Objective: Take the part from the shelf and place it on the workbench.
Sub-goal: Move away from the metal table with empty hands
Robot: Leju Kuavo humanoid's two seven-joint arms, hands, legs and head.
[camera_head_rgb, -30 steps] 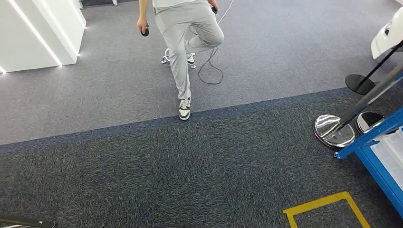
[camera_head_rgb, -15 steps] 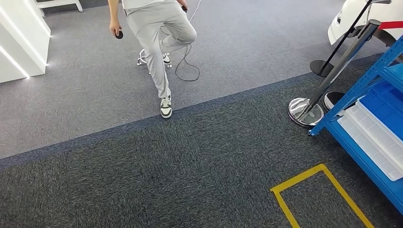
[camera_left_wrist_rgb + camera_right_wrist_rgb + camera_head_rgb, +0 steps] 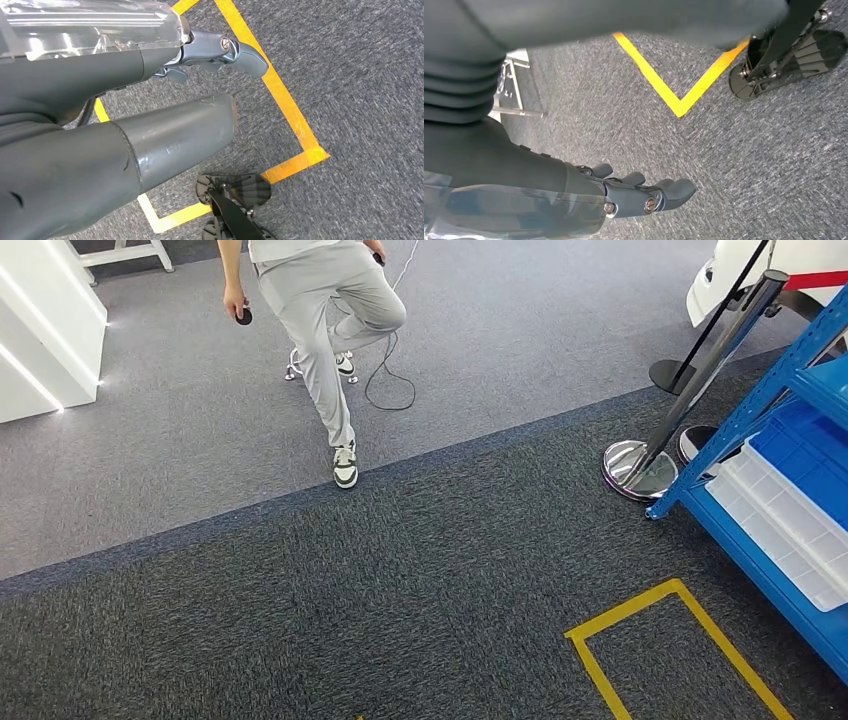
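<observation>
A blue metal shelf (image 3: 775, 390) stands at the right edge of the head view, carrying white plastic trays (image 3: 785, 530) and a blue bin (image 3: 812, 452). I cannot make out the part among them. My left hand (image 3: 200, 50) hangs over the dark carpet with its fingers straight and apart from the thumb, holding nothing. My right hand (image 3: 634, 192) also hangs low above the carpet, its fingers loosely extended and empty.
A person (image 3: 320, 320) in grey trousers sits on a stool on the lighter carpet ahead, a small dark object in one hand. A chrome stanchion base (image 3: 635, 468) sits by the shelf's corner. Yellow floor tape (image 3: 680, 650) marks a square. A white cabinet (image 3: 40, 330) stands far left.
The whole picture has shifted left, so the camera has turned to the right. More of the blue shelf and its trays has come into the picture.
</observation>
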